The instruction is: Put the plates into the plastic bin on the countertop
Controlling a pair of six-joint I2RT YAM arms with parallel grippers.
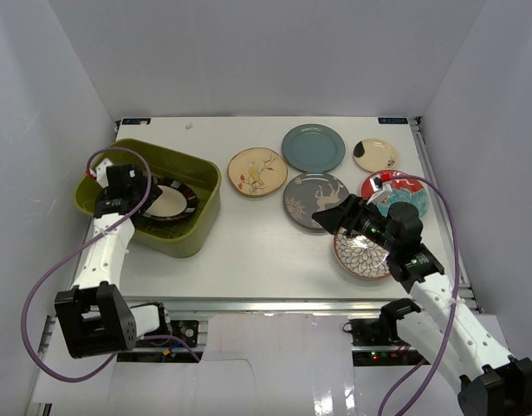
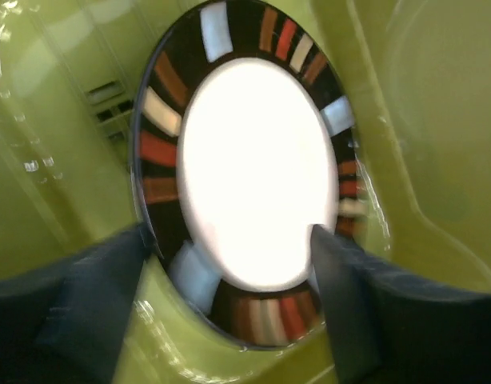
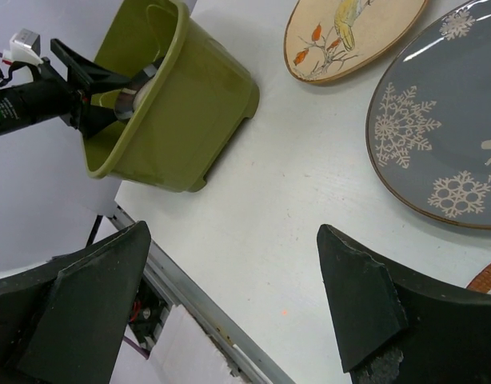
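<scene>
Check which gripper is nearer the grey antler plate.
Right. The right gripper hovers at the near-right edge of the grey antler plate. The left gripper is far off to the plate's left, inside the plastic bin, over the black-rimmed plate.

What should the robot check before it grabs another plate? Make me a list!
1. Black-rimmed plate inside the plastic bin: ok.
2. Left gripper open: ok, its fingers are spread over the plate.
3. Left gripper out of the bin: not ok, it is down inside.
4. Right gripper open: ok.
5. Right gripper lined up on a plate: not ok. Only bare countertop lies between its fingers, and the grey antlers plate is off to the side.
6. Room in the bin for another plate: cannot tell.
</scene>
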